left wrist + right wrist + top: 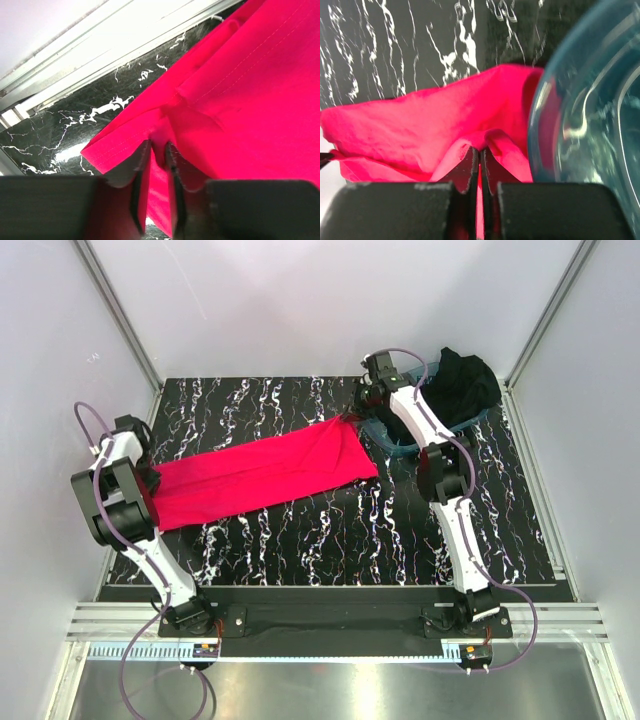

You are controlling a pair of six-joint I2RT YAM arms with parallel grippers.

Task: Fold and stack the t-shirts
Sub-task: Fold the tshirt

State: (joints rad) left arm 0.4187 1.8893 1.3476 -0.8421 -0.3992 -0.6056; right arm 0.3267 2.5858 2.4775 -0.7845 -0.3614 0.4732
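Note:
The pinkish-red t-shirt lies as a long folded band across the black marbled table, from the left side to the back middle. My left gripper is slightly open at its left end; the wrist view shows a fold of red cloth between the fingers. My right gripper is shut on the shirt's far right corner, right beside the teal tub. The black t-shirt lies heaped in the teal tub at the back right.
White walls and metal frame posts enclose the table on three sides. The table's left edge rail runs close by the left gripper. The tub's clear wall stands just right of the right fingers.

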